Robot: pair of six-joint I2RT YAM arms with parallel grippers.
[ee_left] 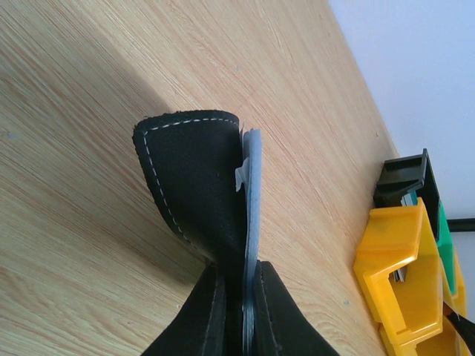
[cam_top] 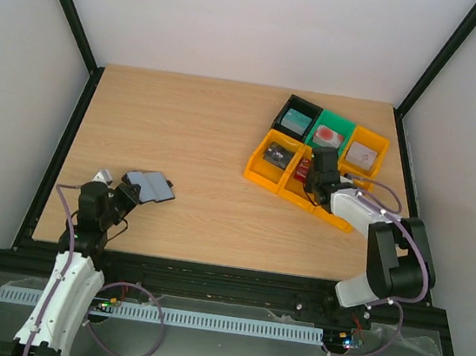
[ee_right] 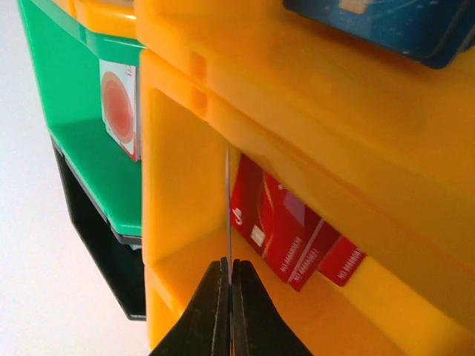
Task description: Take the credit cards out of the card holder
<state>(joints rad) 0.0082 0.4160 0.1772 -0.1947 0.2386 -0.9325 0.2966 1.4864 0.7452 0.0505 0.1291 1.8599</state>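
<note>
Now | my left claw [ee_left: 249,300] clamps flat black folding card holder [ee_left: 194,174] | right claw [ee_right: 231,285] pinches thin pale card [ee_right: 228,211] at yellow plastic bin [ee_right: 297,104]

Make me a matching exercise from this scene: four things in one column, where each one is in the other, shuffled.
Things:
1. card holder
2. thin card
3. red cards
4. black bin

Places:
A. resting loose in a yellow bin
B. pinched by the left gripper
C. next to the green bin
D. pinched edge-on by the right gripper

Pairs: 1-B, 2-D, 3-A, 4-C
</note>
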